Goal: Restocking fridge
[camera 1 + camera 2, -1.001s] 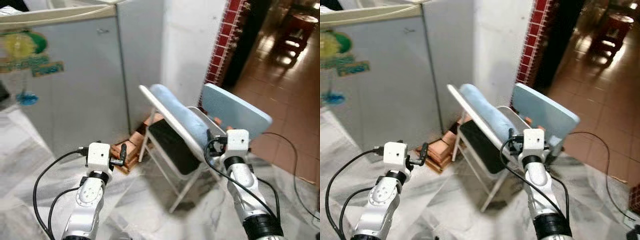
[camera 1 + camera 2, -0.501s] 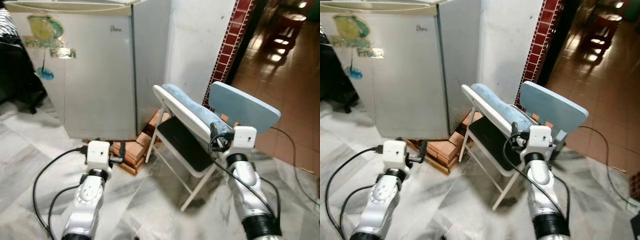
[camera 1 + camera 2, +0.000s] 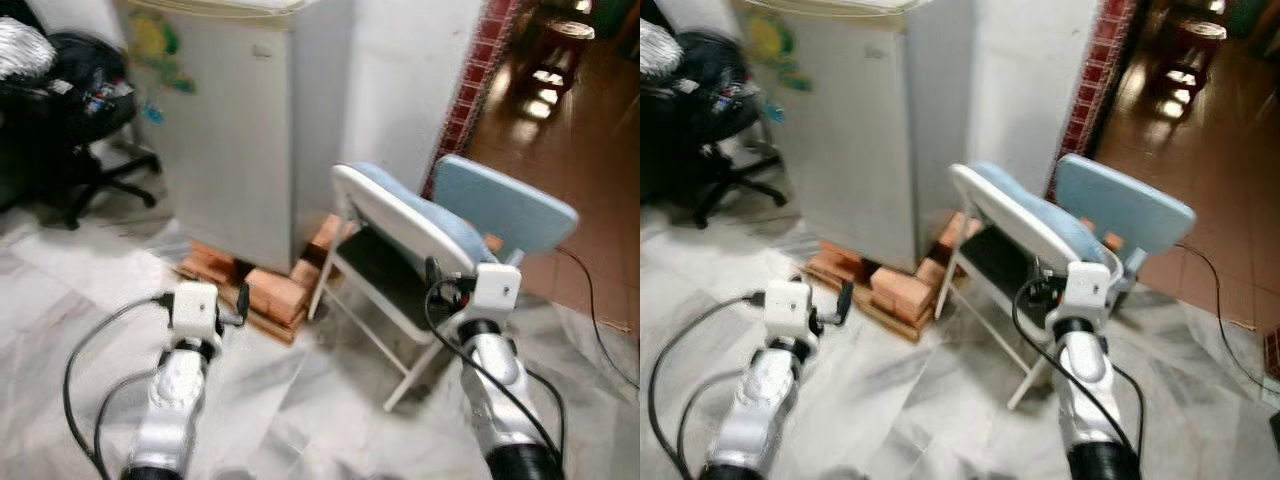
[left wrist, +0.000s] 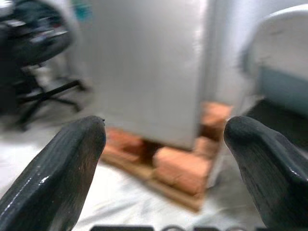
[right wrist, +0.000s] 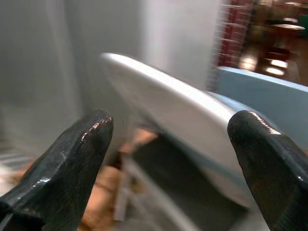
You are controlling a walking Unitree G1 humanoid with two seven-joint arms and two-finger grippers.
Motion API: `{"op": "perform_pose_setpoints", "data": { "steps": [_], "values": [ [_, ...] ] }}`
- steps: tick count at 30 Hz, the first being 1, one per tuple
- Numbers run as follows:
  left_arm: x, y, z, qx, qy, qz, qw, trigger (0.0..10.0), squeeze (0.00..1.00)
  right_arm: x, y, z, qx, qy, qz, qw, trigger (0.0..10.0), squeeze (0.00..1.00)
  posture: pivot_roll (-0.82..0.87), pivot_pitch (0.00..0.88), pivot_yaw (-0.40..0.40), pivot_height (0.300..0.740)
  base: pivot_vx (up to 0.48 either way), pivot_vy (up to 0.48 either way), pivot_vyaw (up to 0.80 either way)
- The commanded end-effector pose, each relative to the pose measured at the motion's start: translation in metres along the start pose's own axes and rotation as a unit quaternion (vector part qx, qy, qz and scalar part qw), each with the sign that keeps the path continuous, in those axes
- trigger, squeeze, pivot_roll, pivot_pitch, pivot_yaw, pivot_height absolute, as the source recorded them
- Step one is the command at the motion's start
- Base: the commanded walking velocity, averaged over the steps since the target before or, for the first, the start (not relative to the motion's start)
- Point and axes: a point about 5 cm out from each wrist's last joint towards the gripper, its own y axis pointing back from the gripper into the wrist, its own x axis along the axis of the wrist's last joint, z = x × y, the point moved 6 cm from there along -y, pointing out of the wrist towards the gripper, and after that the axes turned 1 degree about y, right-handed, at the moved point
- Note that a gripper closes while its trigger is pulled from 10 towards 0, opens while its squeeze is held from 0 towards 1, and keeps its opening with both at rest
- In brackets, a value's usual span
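Left eye view: small grey fridge (image 3: 240,120), door closed, sits raised on orange bricks (image 3: 275,290); left tool (image 4: 163,159) and right tool (image 5: 168,159) both spread, carrying nothing.

Fridge (image 3: 235,130) door sticker and small logo, both too blurred to read

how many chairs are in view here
3. A black office chair stands left of the fridge. Two chairs stand right of it: a white-framed folding chair, and a light blue chair behind it. Others may be hidden.
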Motion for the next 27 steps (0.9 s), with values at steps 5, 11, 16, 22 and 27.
{"op": "perform_pose_setpoints", "data": {
  "steps": [5,11,16,22,27],
  "values": [
    [0.007,-0.002,0.001,0.0,0.001,0.013,1.0,10.0,0.0,-0.002,0.002,0.013,-0.014,0.006,-0.007,1.0,10.0,0.0,0.03,0.0,-0.023,0.74,0.0,0.48,-0.56],
    [0.014,-0.005,0.001,0.001,0.003,0.025,1.0,10.0,0.0,-0.004,0.001,0.011,-0.009,0.006,-0.011,1.0,10.0,0.0,0.04,0.0,-0.026,0.74,0.0,0.48,-0.8],
    [0.009,-0.002,0.002,0.0,0.005,0.019,1.0,10.0,0.0,-0.005,0.001,0.008,-0.005,0.005,-0.012,1.0,10.0,0.0,0.03,0.0,-0.025,0.74,0.0,0.48,-0.8],
    [0.008,-0.001,0.002,0.001,0.005,0.016,1.0,10.0,0.0,-0.009,0.002,0.01,-0.008,0.004,-0.018,1.0,10.0,0.0,0.04,0.0,-0.027,0.74,0.0,0.48,-0.8],
    [0.007,-0.001,0.001,0.002,0.003,0.015,1.0,10.0,0.0,-0.012,0.003,0.009,-0.006,0.004,-0.022,1.0,10.0,0.0,0.04,0.0,-0.027,0.74,0.0,0.48,-0.8]
  ]
}}
